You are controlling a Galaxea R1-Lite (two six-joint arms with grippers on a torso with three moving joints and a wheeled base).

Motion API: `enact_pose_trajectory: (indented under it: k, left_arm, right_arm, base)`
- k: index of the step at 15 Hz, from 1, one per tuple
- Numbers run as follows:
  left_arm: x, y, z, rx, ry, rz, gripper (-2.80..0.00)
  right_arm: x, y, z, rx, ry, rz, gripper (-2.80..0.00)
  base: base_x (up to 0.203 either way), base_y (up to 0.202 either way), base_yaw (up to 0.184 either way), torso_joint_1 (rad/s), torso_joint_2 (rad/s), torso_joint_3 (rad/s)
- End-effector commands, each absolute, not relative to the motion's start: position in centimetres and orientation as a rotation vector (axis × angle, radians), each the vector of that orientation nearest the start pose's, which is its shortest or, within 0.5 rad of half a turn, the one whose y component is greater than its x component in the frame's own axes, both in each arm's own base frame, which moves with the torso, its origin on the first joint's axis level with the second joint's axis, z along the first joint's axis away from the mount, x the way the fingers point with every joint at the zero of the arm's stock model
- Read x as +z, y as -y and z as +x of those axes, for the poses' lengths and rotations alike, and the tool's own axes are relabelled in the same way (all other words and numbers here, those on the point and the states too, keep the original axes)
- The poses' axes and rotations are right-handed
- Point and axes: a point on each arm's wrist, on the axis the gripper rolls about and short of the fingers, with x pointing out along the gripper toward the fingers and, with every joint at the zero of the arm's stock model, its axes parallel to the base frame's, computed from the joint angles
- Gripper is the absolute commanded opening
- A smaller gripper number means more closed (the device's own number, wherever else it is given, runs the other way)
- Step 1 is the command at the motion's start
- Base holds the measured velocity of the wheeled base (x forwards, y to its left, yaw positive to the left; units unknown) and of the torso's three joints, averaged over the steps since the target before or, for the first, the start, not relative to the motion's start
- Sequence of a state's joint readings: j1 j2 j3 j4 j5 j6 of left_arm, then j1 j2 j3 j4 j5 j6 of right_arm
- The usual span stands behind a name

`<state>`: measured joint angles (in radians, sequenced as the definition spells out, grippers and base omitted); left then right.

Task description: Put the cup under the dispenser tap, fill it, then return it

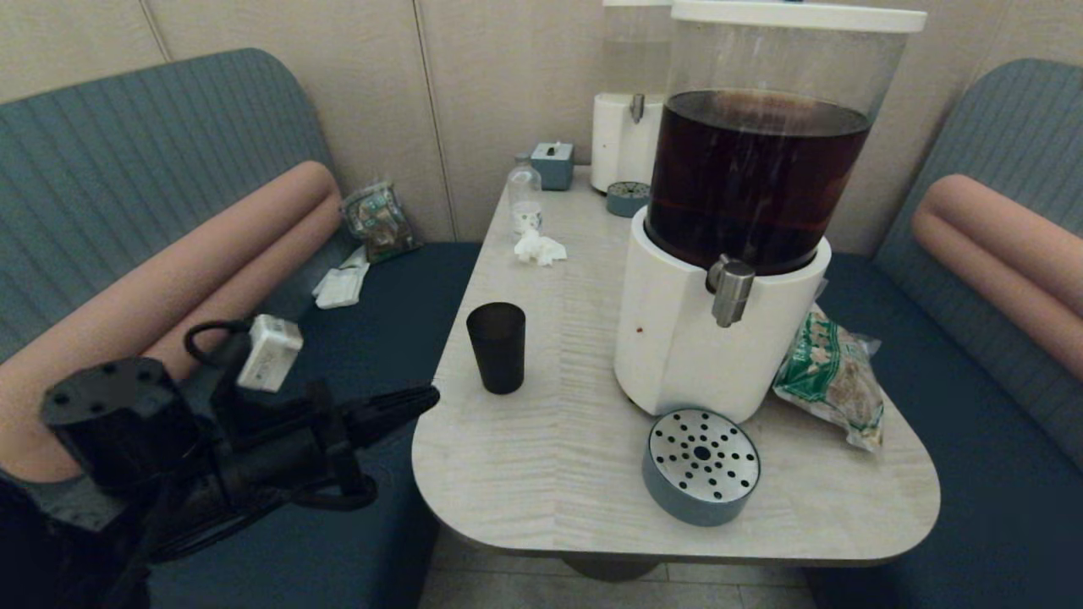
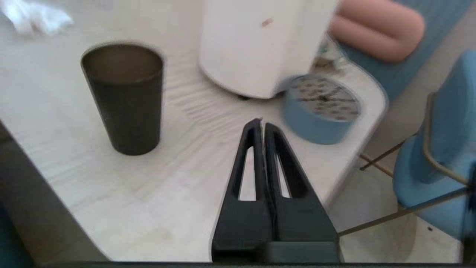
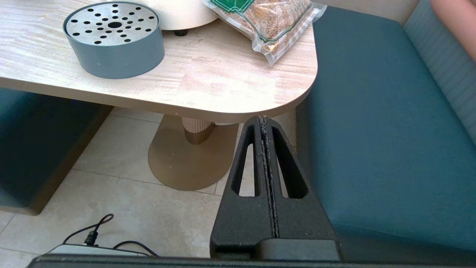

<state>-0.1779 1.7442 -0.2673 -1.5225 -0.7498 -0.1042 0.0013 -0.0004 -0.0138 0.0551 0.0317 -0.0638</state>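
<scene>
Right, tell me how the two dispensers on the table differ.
The near dispenser holds dark brown liquid; the far dispenser holds colourless liquid. The near one stands by the table's front edge, the far one against the wall. Both have white bases, clear tanks, steel taps and a round grey drip tray in front.

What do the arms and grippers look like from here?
Left arm: matte black, round bolted flange, looped black cables, a white box. Left gripper and right gripper: two black, textured, tapering jaws, each with a long slot.
</scene>
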Motion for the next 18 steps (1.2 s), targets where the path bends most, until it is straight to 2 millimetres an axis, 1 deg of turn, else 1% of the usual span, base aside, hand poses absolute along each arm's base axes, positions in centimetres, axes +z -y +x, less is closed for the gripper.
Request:
enact_pose_trajectory:
  k: [1, 2, 4, 7, 9, 10, 12, 14, 16, 18]
  left_arm:
    - [15.4, 5.0, 19.0, -0.930, 0.085, -0.060, -2.80]
    - [15.7, 4.7, 17.6, -0.923, 0.103, -0.056, -2.80]
    - [16.9, 4.0, 14.0, -0.876, 0.195, -0.039, -2.80]
    - [18.6, 3.0, 9.9, -0.754, 0.323, -0.077, -2.80]
    - [19.9, 2.4, 7.7, -0.672, 0.407, -0.100, -2.80]
    - [20.4, 2.2, 7.0, -0.633, 0.420, -0.114, -2.80]
    - [21.2, 1.7, 4.9, -0.600, 0.448, -0.123, -2.80]
    - [22.0, 1.3, 3.2, -0.545, 0.439, -0.135, -2.80]
    - [22.7, 0.7, 0.5, -0.486, 0.484, -0.139, -2.80]
    - [23.5, 0.3, -1.7, -0.339, 0.529, -0.121, -2.80]
  right_arm:
    - [7.4, -0.1, -2.4, 0.035, -0.039, -0.064, -2.80]
    - [7.4, -0.1, -2.4, 0.035, -0.039, -0.064, -2.80]
    - [7.4, -0.1, -2.4, 0.035, -0.039, -0.065, -2.80]
    - [7.3, -0.1, -2.4, 0.035, -0.040, -0.064, -2.80]
    - [7.4, -0.1, -2.4, 0.035, -0.039, -0.064, -2.80]
    - [7.4, -0.1, -2.4, 0.036, -0.039, -0.064, -2.80]
    - [7.4, -0.1, -2.4, 0.035, -0.039, -0.064, -2.80]
    - [7.4, -0.1, -2.4, 0.035, -0.039, -0.064, -2.80]
    - [7.4, -0.1, -2.4, 0.035, -0.039, -0.064, -2.80]
    - [7.4, -0.1, -2.4, 0.036, -0.039, -0.064, -2.80]
  base:
    - [0.000, 0.000, 0.000, 0.000, 0.00, 0.000]
    - [0.000, 0.000, 0.000, 0.000, 0.00, 0.000]
    - [0.000, 0.000, 0.000, 0.000, 0.00, 0.000]
    - [0.000, 0.000, 0.000, 0.000, 0.00, 0.000]
    - [0.000, 0.000, 0.000, 0.000, 0.00, 0.000]
    - [0.000, 0.000, 0.000, 0.000, 0.00, 0.000]
    - [0.000, 0.000, 0.000, 0.000, 0.00, 0.000]
    - [0.000, 0.000, 0.000, 0.000, 0.00, 0.000]
    - [0.000, 0.000, 0.000, 0.000, 0.00, 0.000]
    - [0.000, 0.000, 0.000, 0.000, 0.00, 0.000]
